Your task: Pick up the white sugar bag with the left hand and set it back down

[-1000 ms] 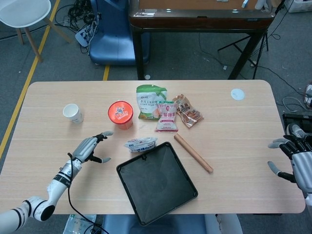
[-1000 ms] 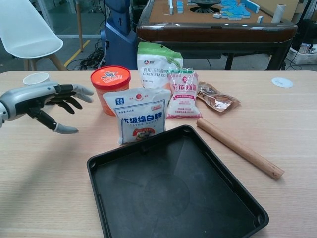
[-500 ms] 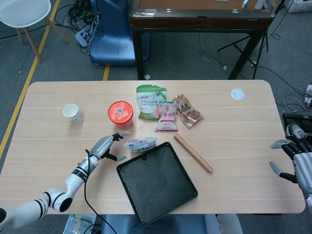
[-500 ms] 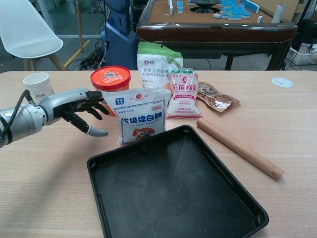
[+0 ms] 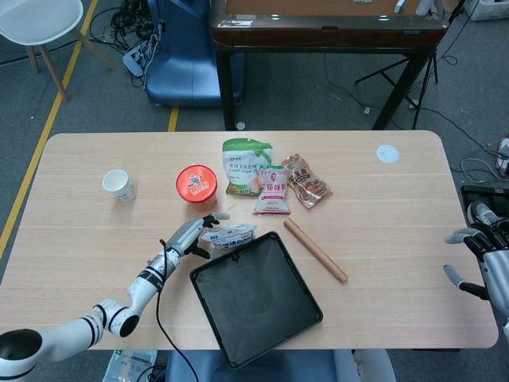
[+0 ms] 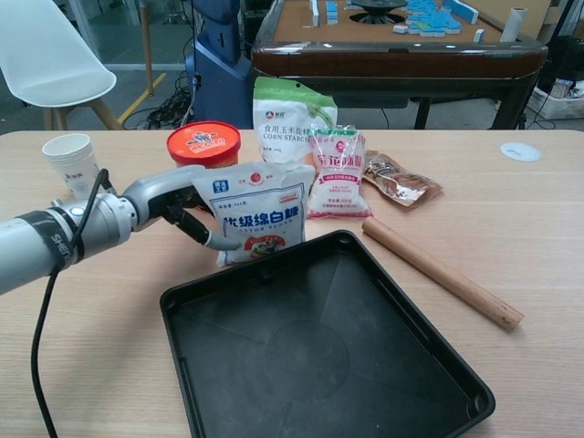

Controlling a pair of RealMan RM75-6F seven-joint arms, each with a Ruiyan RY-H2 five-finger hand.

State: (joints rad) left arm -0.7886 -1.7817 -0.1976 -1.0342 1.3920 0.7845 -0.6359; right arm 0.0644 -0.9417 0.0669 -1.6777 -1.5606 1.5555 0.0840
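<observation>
The left robot hand, fingers apart and empty, reaches the sugar bag; clasp both faces squarely; lift straight.

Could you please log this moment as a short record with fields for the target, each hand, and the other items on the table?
target: white sugar bag, upright on the table, at the far-left corner of the black tray
left hand: left hand at the bag's left edge, thumb in front of the bag; grip not confirmed, bag not lifted
right hand: right hand off the table's right edge, fingers apart, holding nothing
behind bag: orange-lidded tub, corn starch bag, pink bag, brown snack pack
elsewhere: paper cup, wooden rolling pin
</observation>
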